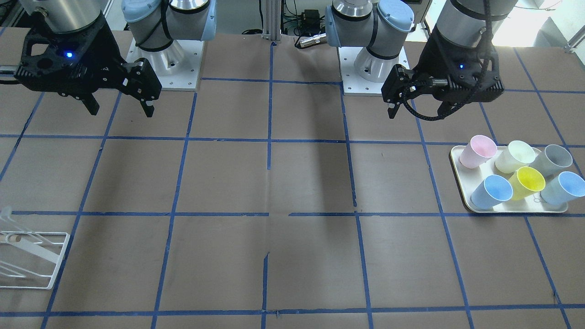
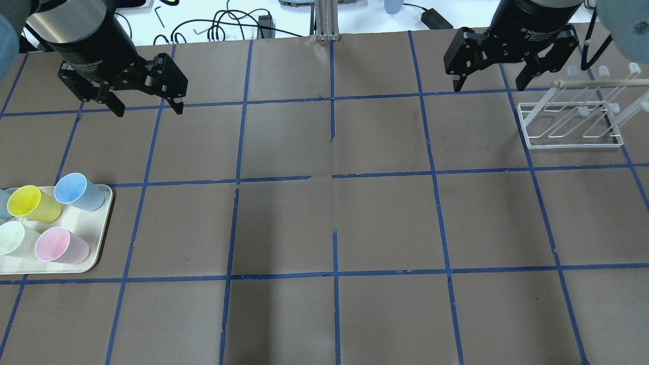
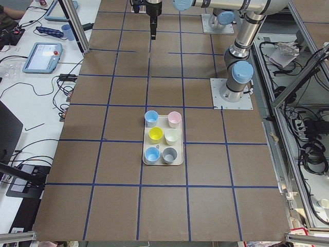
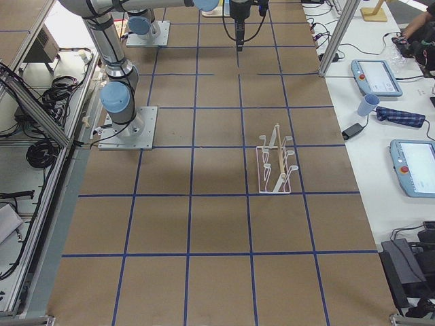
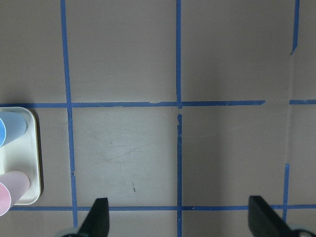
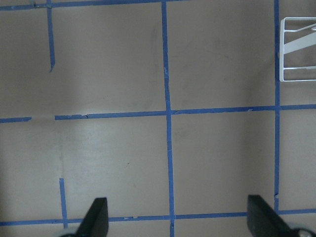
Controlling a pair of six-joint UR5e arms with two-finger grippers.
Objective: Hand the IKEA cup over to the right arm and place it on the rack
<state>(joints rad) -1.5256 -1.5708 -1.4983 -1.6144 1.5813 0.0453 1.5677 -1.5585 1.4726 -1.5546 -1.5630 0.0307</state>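
The IKEA cup [image 1: 553, 160] is a pale grey tumbler that stands at the back of a cream tray [image 1: 461, 183] among other cups. It also shows in the exterior left view [image 3: 169, 154]. My left gripper [image 1: 418, 109] hangs open and empty above the table, behind the tray and apart from it; it also shows in the overhead view [image 2: 148, 109]. My right gripper [image 2: 489, 85] is open and empty, just left of the white wire rack [image 2: 573, 121]. The rack stands empty and also shows in the front view [image 1: 27, 256].
On the tray stand a pink cup [image 1: 477, 151], a cream-green cup [image 1: 514, 155], a yellow cup [image 1: 528, 182] and two light blue cups [image 1: 492, 191]. Brown table with blue tape grid. Both arm bases [image 1: 167, 68] stand at the robot's edge.
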